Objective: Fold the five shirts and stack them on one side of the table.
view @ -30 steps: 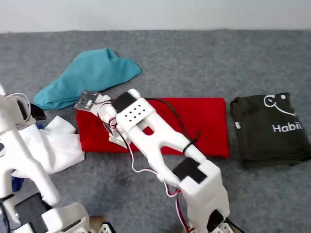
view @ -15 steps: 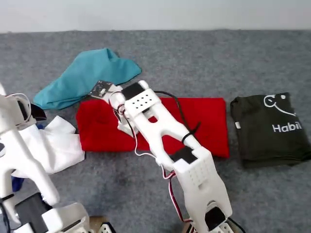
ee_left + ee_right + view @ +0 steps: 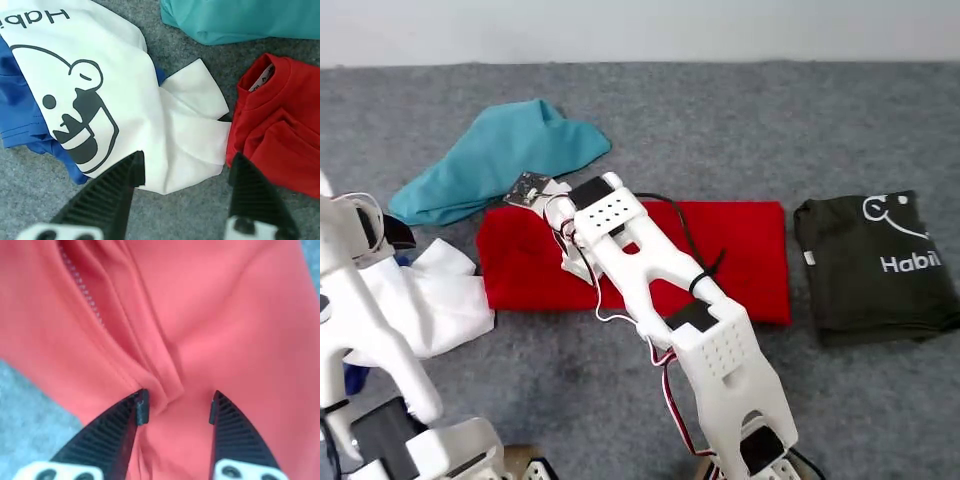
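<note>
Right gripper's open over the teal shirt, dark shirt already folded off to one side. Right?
No. The right gripper is open over the red shirt, not the teal shirt; the right wrist view shows red cloth between its fingers. The dark shirt is folded off to one side, as you said.

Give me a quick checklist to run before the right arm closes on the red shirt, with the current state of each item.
1. Right gripper open over the red shirt: ok.
2. Ridge of red cloth lying in its gap: ok.
3. Fingertips actually touching the cloth: cannot tell.
4. Left gripper open and empty, above the white shirt: ok.
5. Red shirt free of the white shirt: not ok, a white sleeve abuts its collar end.
6. Folded dark green shirt lying apart from the red one: ok.
</note>
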